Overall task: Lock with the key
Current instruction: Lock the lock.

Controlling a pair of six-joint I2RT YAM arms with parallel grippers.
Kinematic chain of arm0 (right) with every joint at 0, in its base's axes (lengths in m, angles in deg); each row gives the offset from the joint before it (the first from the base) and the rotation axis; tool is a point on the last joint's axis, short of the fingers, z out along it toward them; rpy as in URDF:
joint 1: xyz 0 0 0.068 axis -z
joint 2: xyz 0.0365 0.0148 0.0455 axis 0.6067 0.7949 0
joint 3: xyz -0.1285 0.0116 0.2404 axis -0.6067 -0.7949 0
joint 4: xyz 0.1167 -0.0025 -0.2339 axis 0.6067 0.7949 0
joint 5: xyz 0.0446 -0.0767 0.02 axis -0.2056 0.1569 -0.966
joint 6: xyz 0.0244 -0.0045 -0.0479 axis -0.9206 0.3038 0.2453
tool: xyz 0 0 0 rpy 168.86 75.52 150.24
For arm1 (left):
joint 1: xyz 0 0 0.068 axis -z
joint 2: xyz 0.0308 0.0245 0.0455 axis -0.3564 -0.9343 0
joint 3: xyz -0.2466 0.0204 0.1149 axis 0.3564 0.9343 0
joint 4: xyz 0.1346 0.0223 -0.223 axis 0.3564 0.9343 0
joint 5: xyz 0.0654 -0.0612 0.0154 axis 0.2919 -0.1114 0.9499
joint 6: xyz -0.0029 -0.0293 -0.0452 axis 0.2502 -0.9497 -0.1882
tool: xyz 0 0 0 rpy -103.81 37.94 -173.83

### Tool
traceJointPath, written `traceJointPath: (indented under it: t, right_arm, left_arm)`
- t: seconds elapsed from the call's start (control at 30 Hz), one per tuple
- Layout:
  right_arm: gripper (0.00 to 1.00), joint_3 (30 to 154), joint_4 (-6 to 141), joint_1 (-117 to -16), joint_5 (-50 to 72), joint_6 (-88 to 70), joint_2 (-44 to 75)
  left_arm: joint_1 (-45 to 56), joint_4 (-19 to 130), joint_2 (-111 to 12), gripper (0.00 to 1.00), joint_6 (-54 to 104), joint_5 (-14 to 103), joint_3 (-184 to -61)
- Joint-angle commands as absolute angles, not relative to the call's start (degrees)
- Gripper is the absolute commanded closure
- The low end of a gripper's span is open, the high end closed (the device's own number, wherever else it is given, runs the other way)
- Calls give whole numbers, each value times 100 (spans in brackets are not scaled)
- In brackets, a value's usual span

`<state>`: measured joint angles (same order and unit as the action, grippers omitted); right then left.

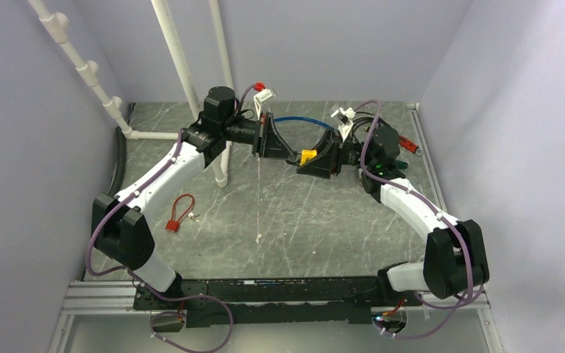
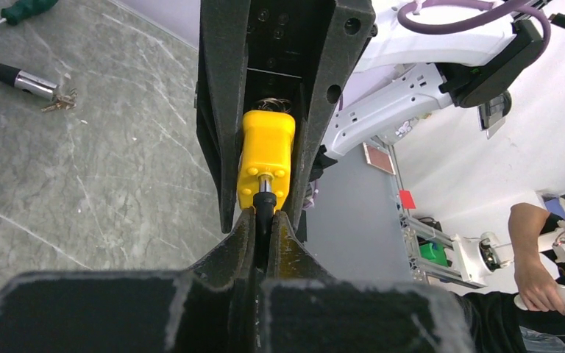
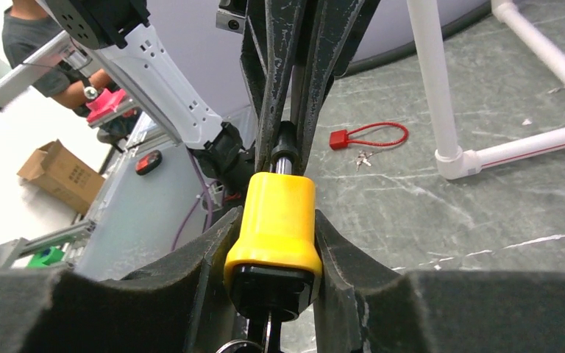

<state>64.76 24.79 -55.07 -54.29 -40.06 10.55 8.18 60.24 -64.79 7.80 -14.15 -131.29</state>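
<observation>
A yellow padlock (image 1: 307, 156) hangs above the middle of the table, between both grippers. My right gripper (image 3: 276, 220) is shut on the padlock's yellow body (image 3: 278, 220). A key (image 3: 268, 332) sticks in the lock's black base, close to the camera, with a ring beside it. My left gripper (image 2: 265, 217) is shut on the black cable end (image 2: 265, 204) that enters the opposite face of the padlock (image 2: 266, 158). Another lock's blue cable (image 1: 301, 120) loops behind the two grippers. In the top view the left gripper (image 1: 288, 154) meets the lock from the left and the right gripper (image 1: 322, 160) from the right.
A red cable lock (image 1: 179, 215) with small keys (image 1: 193, 217) lies on the table at the left. A white pipe frame (image 1: 184, 73) stands at the back left. A blue cable with a metal end (image 2: 22, 79) and a green-handled tool (image 2: 29, 9) lie on the table.
</observation>
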Motion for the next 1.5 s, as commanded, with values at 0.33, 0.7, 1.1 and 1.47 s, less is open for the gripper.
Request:
traceJointPath:
  t: [0.33,0.7,1.1,1.47]
  right_arm:
    - [100,6735,1884,-5788,-5539,-4818,1148]
    - [100,7053,2430,-6064,-5592,-4335,1398]
    - [100,7433,2403,-6090,-5600,-4376,1479]
    - [100,7143,3143,-5723,-5765,-3494,1220]
  left_arm:
    - [1046,5123,-6339,100,653,-1117,-13093]
    - [1441,4987,-6606,100,465,-1054,-13084]
    - [1565,4895,-6580,100,464,-912,-12560]
    - [1203,4960,-6405,100,314,-932,-12681]
